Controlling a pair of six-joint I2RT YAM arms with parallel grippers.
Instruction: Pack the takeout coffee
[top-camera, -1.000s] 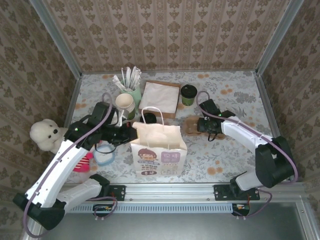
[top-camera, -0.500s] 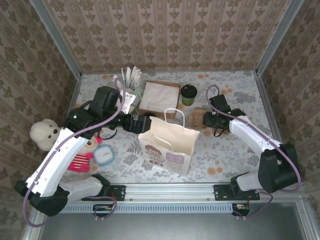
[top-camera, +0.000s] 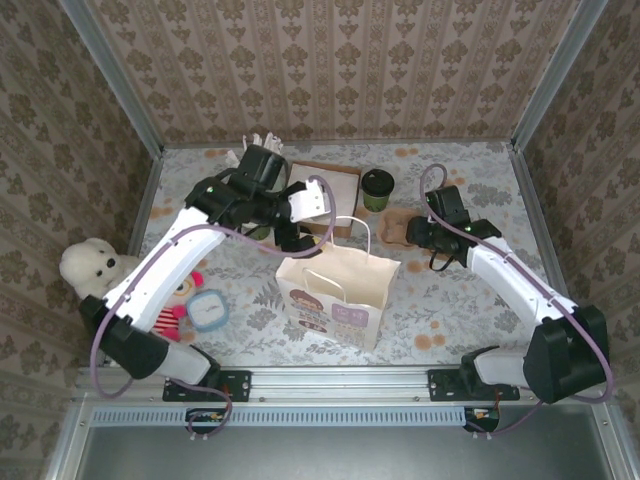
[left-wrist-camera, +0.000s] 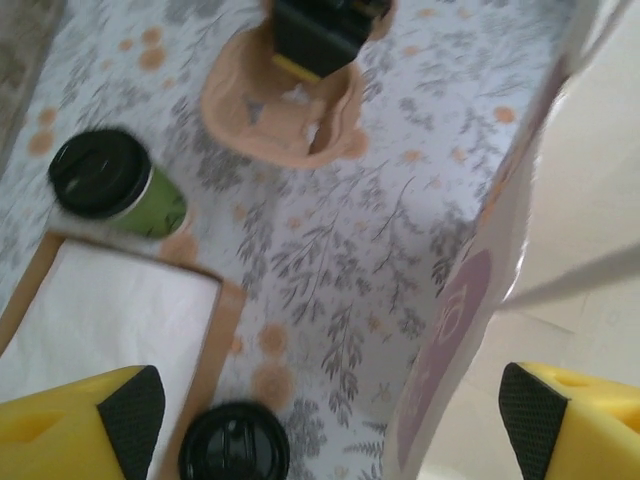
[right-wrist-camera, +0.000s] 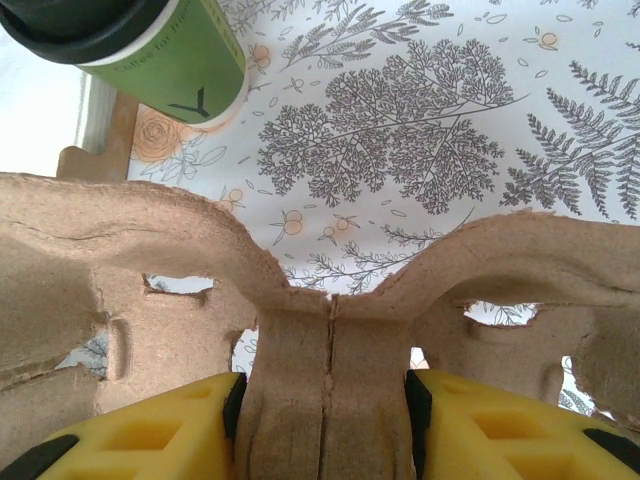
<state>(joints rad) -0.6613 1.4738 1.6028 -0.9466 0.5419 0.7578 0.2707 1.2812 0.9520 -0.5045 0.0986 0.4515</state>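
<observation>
Takeout coffee (top-camera: 377, 187) stands upright on the tabletop (top-camera: 440, 310), upper middle of the top view, just right of the napkin tray (top-camera: 320, 195). My right pincer (right-wrist-camera: 325, 420) pinches the centre rib of the cardboard carrier (right-wrist-camera: 120, 260), with the cup near it at upper left. My left pincer (left-wrist-camera: 330, 410) is spread wide beside the paper bag (top-camera: 335, 290), holding nothing.
</observation>
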